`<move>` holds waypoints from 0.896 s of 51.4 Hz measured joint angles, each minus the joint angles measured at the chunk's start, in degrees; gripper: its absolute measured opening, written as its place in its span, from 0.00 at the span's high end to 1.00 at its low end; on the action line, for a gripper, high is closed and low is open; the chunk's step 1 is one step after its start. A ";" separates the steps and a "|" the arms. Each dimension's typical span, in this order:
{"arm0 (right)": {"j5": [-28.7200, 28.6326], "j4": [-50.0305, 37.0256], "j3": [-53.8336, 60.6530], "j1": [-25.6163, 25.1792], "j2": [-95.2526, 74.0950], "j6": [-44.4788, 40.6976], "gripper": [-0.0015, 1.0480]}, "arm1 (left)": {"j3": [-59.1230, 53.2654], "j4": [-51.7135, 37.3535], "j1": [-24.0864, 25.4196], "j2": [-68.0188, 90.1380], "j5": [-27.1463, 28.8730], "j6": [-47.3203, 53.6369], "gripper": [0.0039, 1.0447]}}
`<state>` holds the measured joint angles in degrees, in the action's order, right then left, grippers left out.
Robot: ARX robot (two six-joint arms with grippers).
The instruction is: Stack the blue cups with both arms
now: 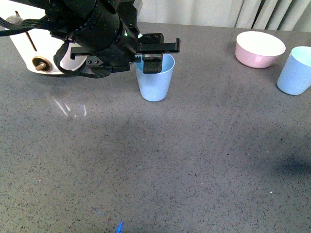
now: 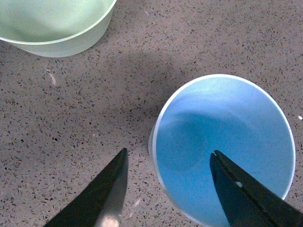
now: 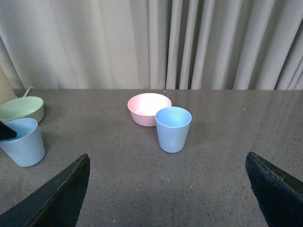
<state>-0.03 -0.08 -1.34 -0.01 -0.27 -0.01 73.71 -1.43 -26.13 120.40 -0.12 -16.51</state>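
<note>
One blue cup stands upright at the table's middle back. My left gripper hangs open over its near rim. In the left wrist view the left gripper straddles the rim of that cup: one finger is inside, the other outside over the table. The second blue cup stands upright at the far right edge. My right gripper is open and empty, short of that cup, which sits centred ahead of it. The right arm is out of the front view.
A pink bowl sits just behind and left of the right cup. A mint green bowl stands close beside the left cup. A white appliance occupies the back left corner. A curtain hangs behind the table.
</note>
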 joint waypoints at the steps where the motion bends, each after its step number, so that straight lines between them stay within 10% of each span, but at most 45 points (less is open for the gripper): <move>1: 0.00 0.00 0.00 0.00 0.00 0.00 0.09 | 0.11 0.11 -0.11 0.00 0.15 -0.15 0.55; 17: 0.00 0.00 0.00 0.00 0.00 0.00 0.09 | 0.35 2.25 -2.80 -0.02 0.17 -0.96 0.98; 46: 0.00 0.00 0.00 0.00 0.00 0.00 0.09 | 4.04 8.31 -14.88 0.00 3.13 -1.77 0.98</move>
<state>-0.03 -0.08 -1.34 -0.01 -0.27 -0.01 77.76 6.87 -41.01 120.40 3.01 -18.28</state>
